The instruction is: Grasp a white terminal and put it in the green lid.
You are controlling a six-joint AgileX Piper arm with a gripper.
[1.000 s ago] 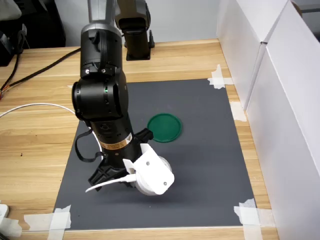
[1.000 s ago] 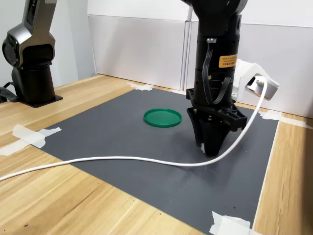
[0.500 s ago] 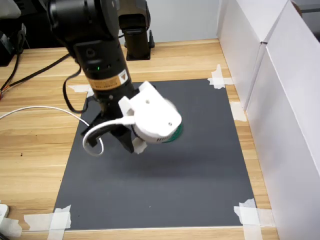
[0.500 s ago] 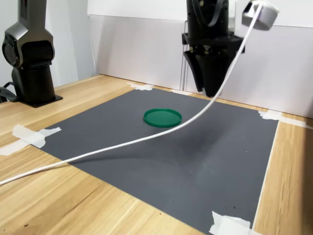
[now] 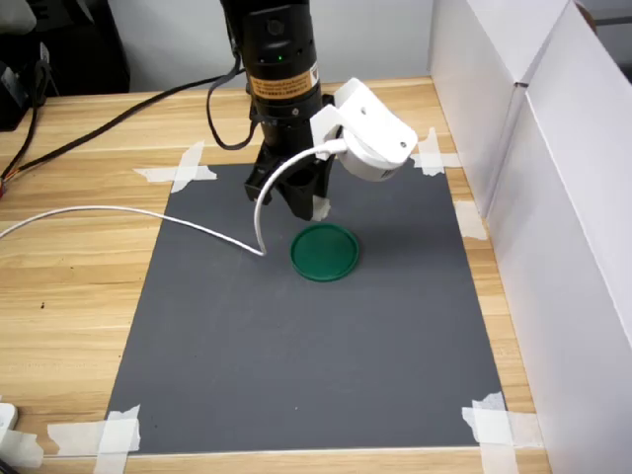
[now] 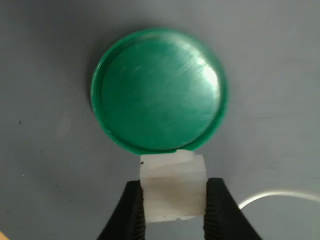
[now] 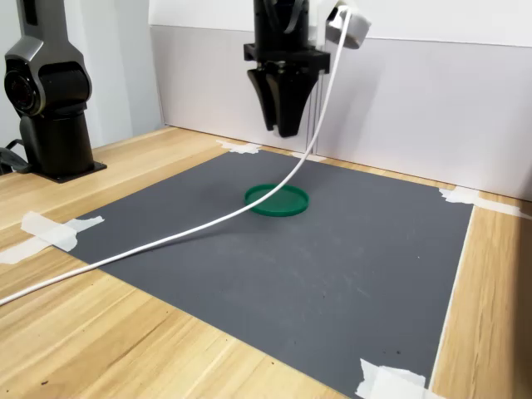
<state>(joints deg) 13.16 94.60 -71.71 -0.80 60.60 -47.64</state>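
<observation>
- White terminal (image 6: pixel 173 187): small blocky white plastic piece, pinched between the two dark fingers (image 6: pixel 131 210) of the end effector (image 6: pixel 173 212) in the wrist view. It is held in the air, clear of the mat. In the first exterior view it shows as a pale bit at the finger ends (image 5: pixel 320 206).
- Green lid (image 5: pixel 325 252): flat round dark-green disc with a low raised rim, lying flat on the mat, nothing in it. In the wrist view (image 6: pixel 160 97) the terminal overlaps its edge.
- End effector (image 5: pixel 308 202): narrow, clamped on the white terminal; pointing down, above the mat and just behind the lid in the first exterior view. In the second exterior view (image 7: pixel 285 126) it hangs well above the lid (image 7: pixel 276 199).
- Wrist camera (image 5: pixel 367 130): white housing fixed beside the end effector.
- White cable (image 5: pixel 148 215): runs from the camera housing, loops down to the mat beside the lid, then trails off toward the first exterior view's left.
- Mat (image 5: pixel 296 346): dark grey sheet, its corners held with strips of masking tape (image 5: pixel 117 431).
- Desk (image 5: pixel 69 276): light wood planks, carrying the mat.
- White panels (image 5: pixel 553 197): upright along the first exterior view's right.
- Second arm base (image 7: pixel 51 100): dark, standing on the desk at the second exterior view's left.
</observation>
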